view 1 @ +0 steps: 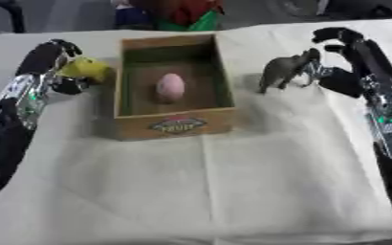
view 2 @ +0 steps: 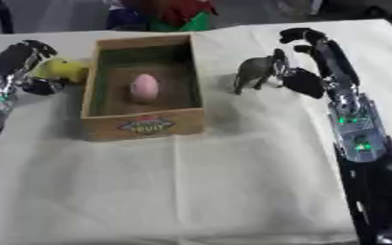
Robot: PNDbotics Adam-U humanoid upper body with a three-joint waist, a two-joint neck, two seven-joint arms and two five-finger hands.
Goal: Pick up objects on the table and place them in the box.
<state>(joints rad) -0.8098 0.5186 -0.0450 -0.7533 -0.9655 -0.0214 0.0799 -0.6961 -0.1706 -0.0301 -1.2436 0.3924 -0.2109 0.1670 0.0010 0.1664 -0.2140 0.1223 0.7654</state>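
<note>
The box sits at centre with a pink egg inside; at 9 o'clock the left hand curls fingers round a yellow toy; at 3 o'clock the right hand is open beside a grey elephant standing on the surface.

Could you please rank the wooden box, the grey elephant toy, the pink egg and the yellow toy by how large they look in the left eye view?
1. wooden box, by far the largest.
2. grey elephant toy.
3. yellow toy and pink egg: they look alike, and the left robot hand hides part of the yellow toy, so I cannot rank them.
</note>
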